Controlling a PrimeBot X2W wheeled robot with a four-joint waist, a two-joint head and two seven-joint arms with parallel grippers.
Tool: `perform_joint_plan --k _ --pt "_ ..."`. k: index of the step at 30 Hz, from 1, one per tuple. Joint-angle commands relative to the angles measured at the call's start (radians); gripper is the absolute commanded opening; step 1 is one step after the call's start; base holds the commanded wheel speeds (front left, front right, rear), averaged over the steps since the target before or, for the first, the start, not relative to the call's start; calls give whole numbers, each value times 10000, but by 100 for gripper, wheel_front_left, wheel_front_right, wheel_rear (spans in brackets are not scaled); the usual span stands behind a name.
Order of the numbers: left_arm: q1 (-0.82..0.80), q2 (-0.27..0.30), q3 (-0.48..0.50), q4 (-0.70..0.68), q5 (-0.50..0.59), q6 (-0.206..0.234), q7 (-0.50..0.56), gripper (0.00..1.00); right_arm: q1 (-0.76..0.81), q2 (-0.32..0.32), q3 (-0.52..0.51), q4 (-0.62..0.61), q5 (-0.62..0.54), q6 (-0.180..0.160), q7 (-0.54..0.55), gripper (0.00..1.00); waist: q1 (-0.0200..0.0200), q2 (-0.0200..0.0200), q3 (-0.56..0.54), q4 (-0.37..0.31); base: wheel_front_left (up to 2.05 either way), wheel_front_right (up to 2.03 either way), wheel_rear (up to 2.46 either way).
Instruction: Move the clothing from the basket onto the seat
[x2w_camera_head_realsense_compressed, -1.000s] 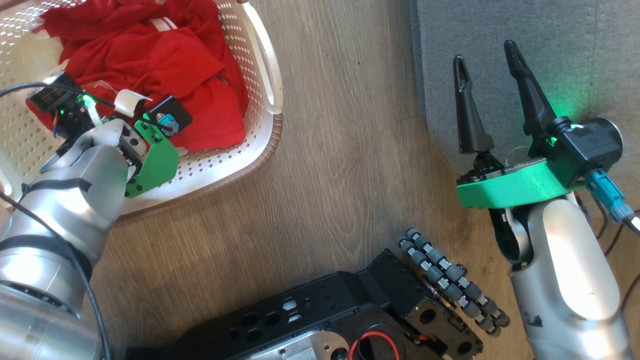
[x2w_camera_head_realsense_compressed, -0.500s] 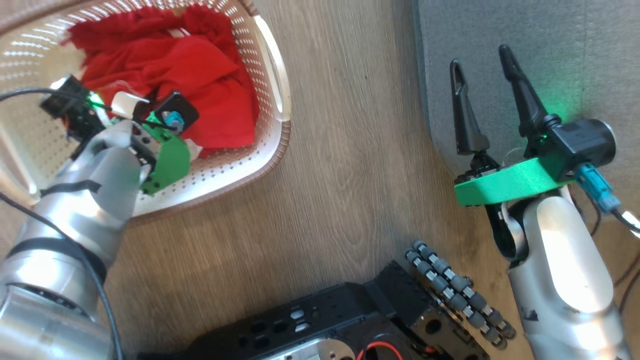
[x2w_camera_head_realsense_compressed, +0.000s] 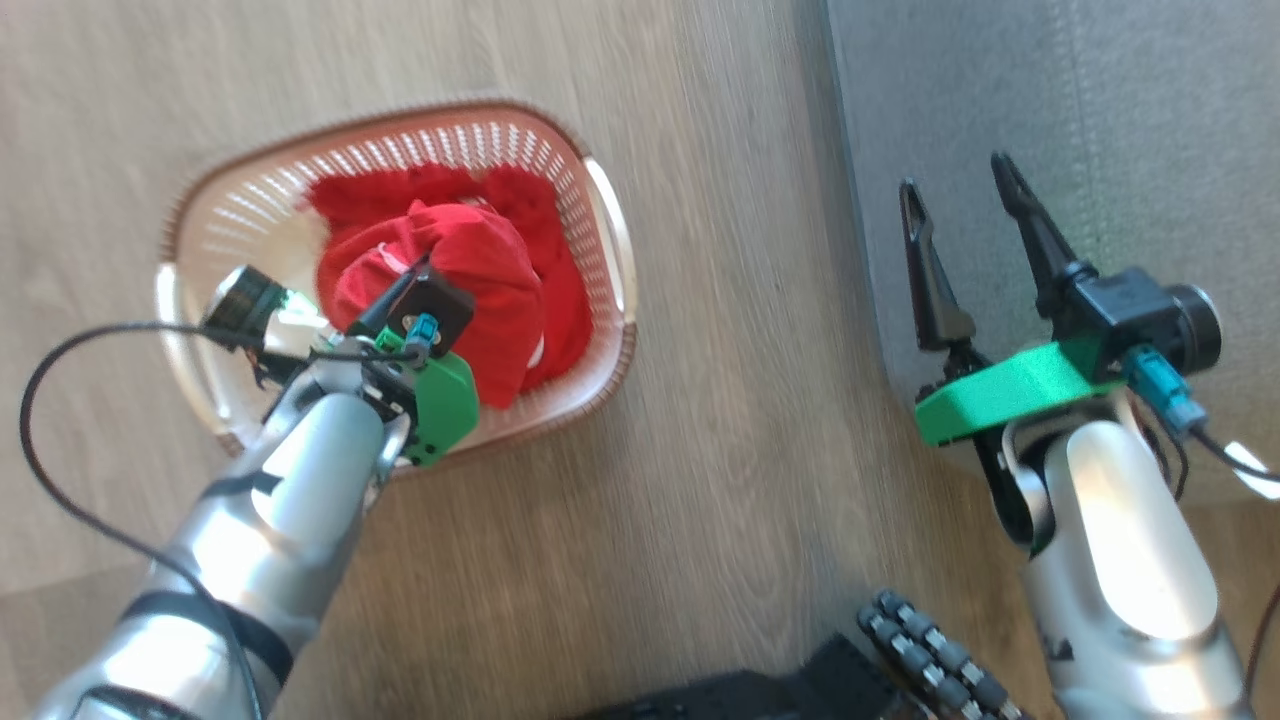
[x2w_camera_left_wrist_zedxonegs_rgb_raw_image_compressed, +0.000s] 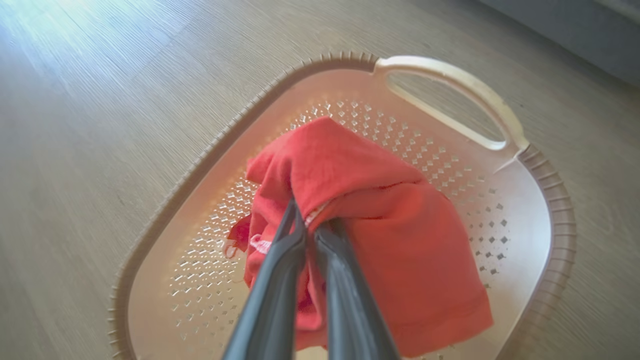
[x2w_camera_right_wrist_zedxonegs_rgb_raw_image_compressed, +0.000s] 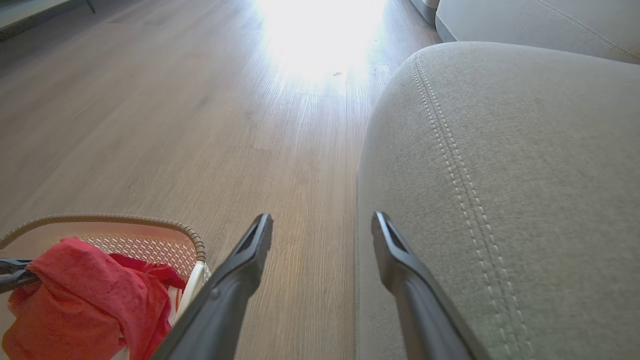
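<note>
The cream basket (x2w_camera_head_realsense_compressed: 622, 330) stands on the wooden floor, left of the grey seat (x2w_camera_head_realsense_compressed: 1100, 100). Red clothing (x2w_camera_head_realsense_compressed: 480, 270) lies in it. My left gripper (x2w_camera_left_wrist_zedxonegs_rgb_raw_image_compressed: 307, 220) is shut on a fold of one red garment (x2w_camera_left_wrist_zedxonegs_rgb_raw_image_compressed: 390, 220), which hangs bunched from the fingers above the basket's perforated bottom (x2w_camera_left_wrist_zedxonegs_rgb_raw_image_compressed: 500, 215). More red fabric (x2w_camera_head_realsense_compressed: 430, 185) lies beneath and behind it. My right gripper (x2w_camera_head_realsense_compressed: 955, 175) stands open with nothing between its fingers, over the seat's left edge. The right wrist view shows that gripper (x2w_camera_right_wrist_zedxonegs_rgb_raw_image_compressed: 322, 217) between floor and seat (x2w_camera_right_wrist_zedxonegs_rgb_raw_image_compressed: 525, 150), with the basket (x2w_camera_right_wrist_zedxonegs_rgb_raw_image_compressed: 125, 218) and clothing (x2w_camera_right_wrist_zedxonegs_rgb_raw_image_compressed: 85, 295) at lower left.
Wooden floor (x2w_camera_head_realsense_compressed: 750, 450) lies between basket and seat. My own dark base with its roller wheel (x2w_camera_head_realsense_compressed: 930, 660) sits at the bottom. A black cable (x2w_camera_head_realsense_compressed: 40, 400) loops left of the left arm. A second grey cushion (x2w_camera_right_wrist_zedxonegs_rgb_raw_image_compressed: 525, 20) lies beyond the seat.
The head camera has pulled back, so the whole basket shows now. My left gripper has risen with a red garment bunched in it. The right gripper stays open at the seat's edge.
</note>
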Motion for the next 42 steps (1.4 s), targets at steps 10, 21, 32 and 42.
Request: perform_joint_plan --k 10,21,32,42 --pt "1939 29 1922 -3480 -767 834 -123 0 910 -20 -13 116 -343 69 6 100 0 0 -2576 1057 0 0 0" --pt "3508 -337 3667 -7025 -447 1181 -123 0 1437 -20 109 356 -481 69 6 100 0 0 -4109 1426 0 0 0" --pt "4091 -706 4734 -9868 -64 841 -124 0 1862 -20 230 130 -425 69 6 100 0 0 -4963 1673 0 0 0" --pt "3972 -920 4969 -11692 97 688 -124 0 2408 -20 445 -102 -295 69 6 100 0 0 -5365 1783 0 0 0"
